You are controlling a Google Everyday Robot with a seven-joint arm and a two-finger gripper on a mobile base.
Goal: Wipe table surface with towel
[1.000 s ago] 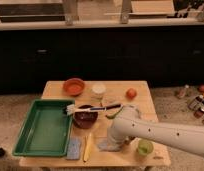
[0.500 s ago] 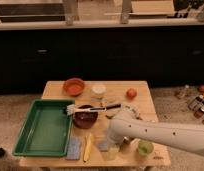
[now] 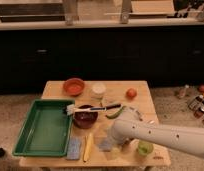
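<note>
- Grey towel [image 3: 105, 145] lies bunched on the wooden table [image 3: 145, 100] at the lower centre of the frame, just beside a long yellow item [image 3: 87, 146] and near a blue-grey sponge [image 3: 74, 148].
- White-armed gripper [image 3: 114, 141] is just above the towel's right edge, reaching in from the lower right. Whether it is open or clamped on the cloth cannot be told, as the wrist hides it.
- Judged from this, the wiping stroke itself is not under way: cloth down on the wood, arm above it.
- Next move likely calls for a sweep across the bare patch of tabletop, keeping the cloth flat and pressed. Room is tight: a green cup [image 3: 144, 148] stands close on the right, and a dark red bowl [image 3: 85, 119] with a brush [image 3: 92, 108] across it sits just above, so either could be knocked.
- Against a second ago, the wrist sits slightly lower in the frame and the towel looks unchanged; everything else on the table is unmoved.
</note>
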